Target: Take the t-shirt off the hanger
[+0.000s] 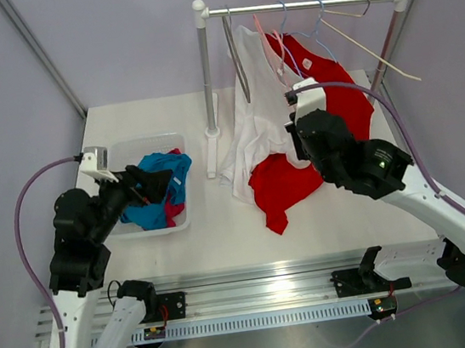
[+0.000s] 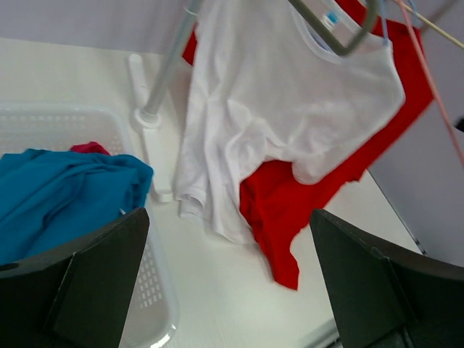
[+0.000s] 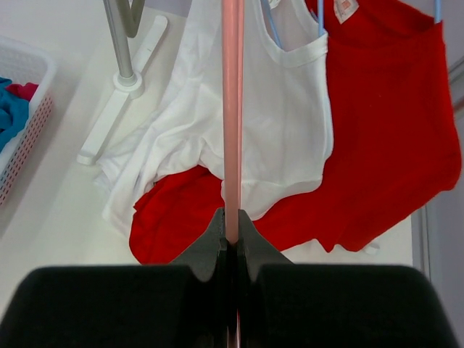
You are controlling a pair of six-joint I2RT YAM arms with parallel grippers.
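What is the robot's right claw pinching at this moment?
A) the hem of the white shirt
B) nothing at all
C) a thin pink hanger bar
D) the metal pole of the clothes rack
C: in the right wrist view the right gripper is closed on the pink hanger bar, which runs straight up in front of the white t-shirt.

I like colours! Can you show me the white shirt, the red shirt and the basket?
white shirt (image 2: 275, 109): left wrist view, on its front.
red shirt (image 3: 391, 109): right wrist view, on its front.
basket (image 1: 138, 141): top view, on its far rim.
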